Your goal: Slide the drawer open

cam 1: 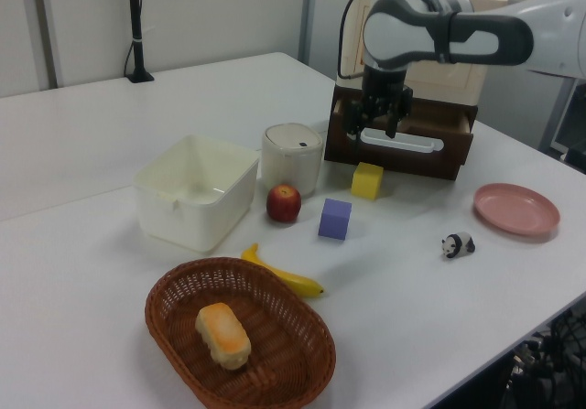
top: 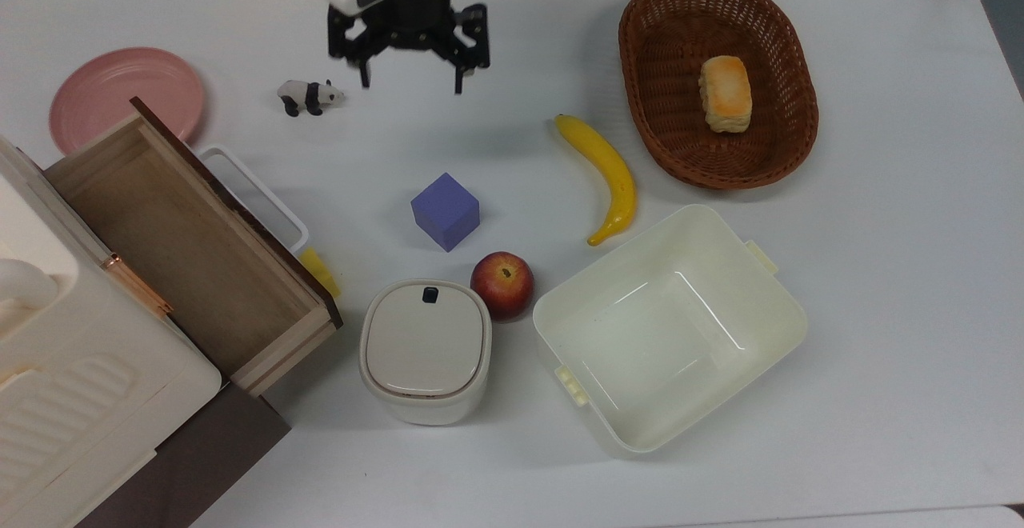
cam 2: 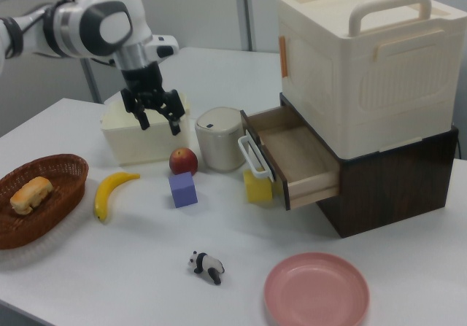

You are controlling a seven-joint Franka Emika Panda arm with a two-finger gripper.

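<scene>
- You are looking at one gripper [top: 410, 78] with its two fingers [top: 460, 72] spread apart and grasping nothing, hanging above the table [top: 880, 272] in the top view.
- It is sitting well apart from the drawer [top: 192, 232], with one panda figure [top: 310, 96] lying near it on the top view's left.
- The one drawer is standing pulled out from the dark cabinet [cam 2: 394, 187], its white loop handle [top: 256, 192] facing the table and its wooden inside lying bare.
- One yellow block [top: 322, 272] is resting just beside the drawer front.
- You are also seeing one purple cube [top: 446, 211], one apple [top: 502, 285], one banana [top: 606, 176], one lidded white bin [top: 425, 350], one cream tub [top: 668, 328], one pink plate [top: 120, 100], and one wicker basket [top: 792, 128] holding one bread roll [top: 725, 94].
</scene>
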